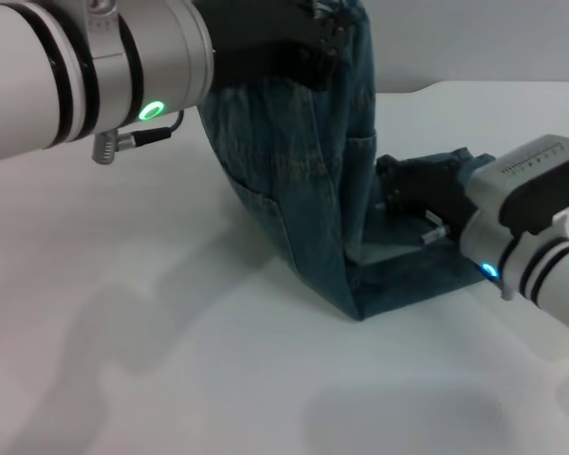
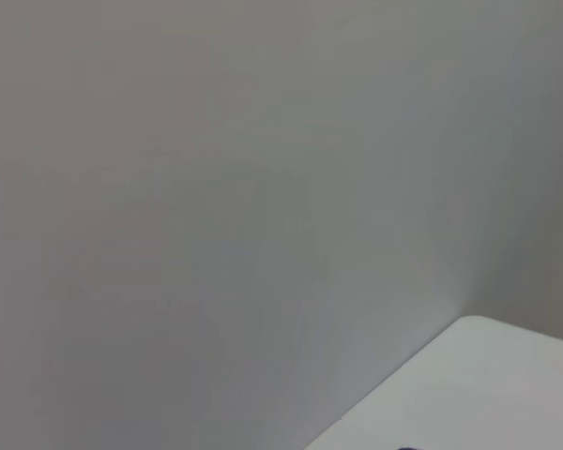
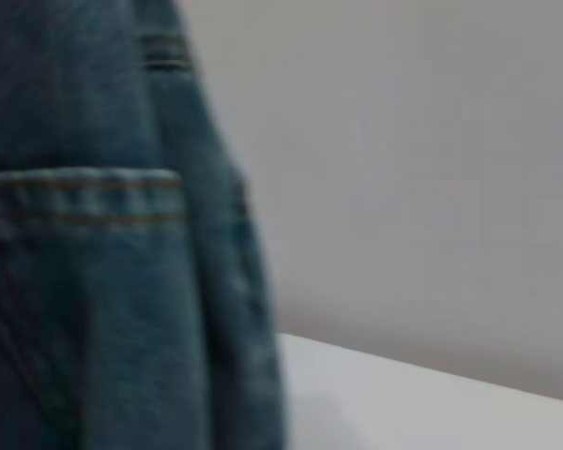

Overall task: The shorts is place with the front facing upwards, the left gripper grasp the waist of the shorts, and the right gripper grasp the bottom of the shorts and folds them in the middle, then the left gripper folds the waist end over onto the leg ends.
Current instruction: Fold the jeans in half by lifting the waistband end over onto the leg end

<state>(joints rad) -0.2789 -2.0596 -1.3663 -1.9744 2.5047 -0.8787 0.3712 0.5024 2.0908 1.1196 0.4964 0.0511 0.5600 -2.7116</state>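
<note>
Right gripper [image 1: 398,204]: black claw on the white-silver arm with the blue light, low over the table [image 1: 171,360] at the near right, reaching in to the lower part of the shorts [image 1: 294,161]; claw lies against the denim on the table, and whether the fingers are apart or clamped on the cloth cannot be told

Shorts, lower part: blue denim lying flat on the white table in front of the right gripper, ending in a folded edge at the near corner; the leg ends are not clearly seen, being under or behind the claw

Shorts, upper part: denim rises steeply from that fold, hanging as a tall panel with a stitched pocket seam and paler faded patches; right wrist view shows the same hanging cloth [image 3: 103,281] close up, with a double-stitched pocket edge, the table edge and a plain wall behind it

Left gripper [image 1: 266,38]: black claw on the silver-white arm with the green light, raised at the far upper left, meeting the top of the hanging shorts where the waist is; the fingers are not distinguishable, but they are nearly shut, clamped on the cloth

Left wrist view: plain grey wall and a corner of the table [image 2: 488,384] only
</note>
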